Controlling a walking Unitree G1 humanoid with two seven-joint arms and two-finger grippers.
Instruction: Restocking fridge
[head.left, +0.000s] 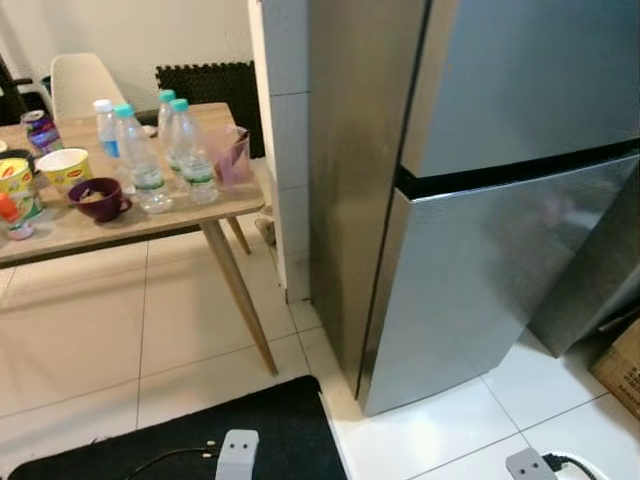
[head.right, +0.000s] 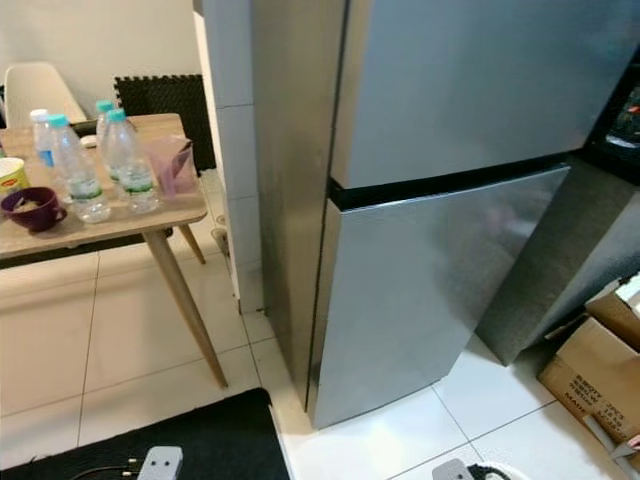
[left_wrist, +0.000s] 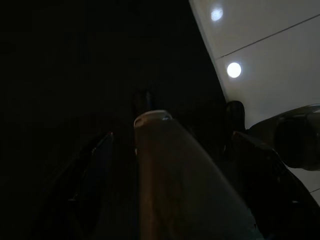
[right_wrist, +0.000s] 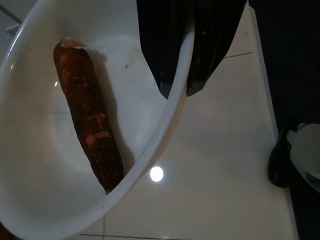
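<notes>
The steel fridge (head.left: 470, 280) stands just ahead, with its upper door (head.left: 530, 70) and lower door both closed. My right gripper (right_wrist: 179, 92) is shut on the rim of a white bowl (right_wrist: 35, 165), one finger inside and one outside. A long brown root vegetable (right_wrist: 90, 125) lies in the bowl. The bowl's edge (head.left: 572, 463) peeks in low at the right of the eye view. In the dark left wrist view, my left gripper (left_wrist: 175, 150) hangs over the floor. A brownish cylinder with a pale end (left_wrist: 170, 170) shows below its open, empty fingers (left_wrist: 97, 165).
A wooden table (head.left: 150, 222) on the left carries several water bottles (head.left: 145, 165), noodle cups (head.left: 62, 165) and a purple bowl (head.left: 98, 197). A black mat (head.left: 250, 420) lies at my feet. Cardboard boxes (head.right: 590, 370) and a dark cabinet (head.right: 560, 260) sit to the fridge's right.
</notes>
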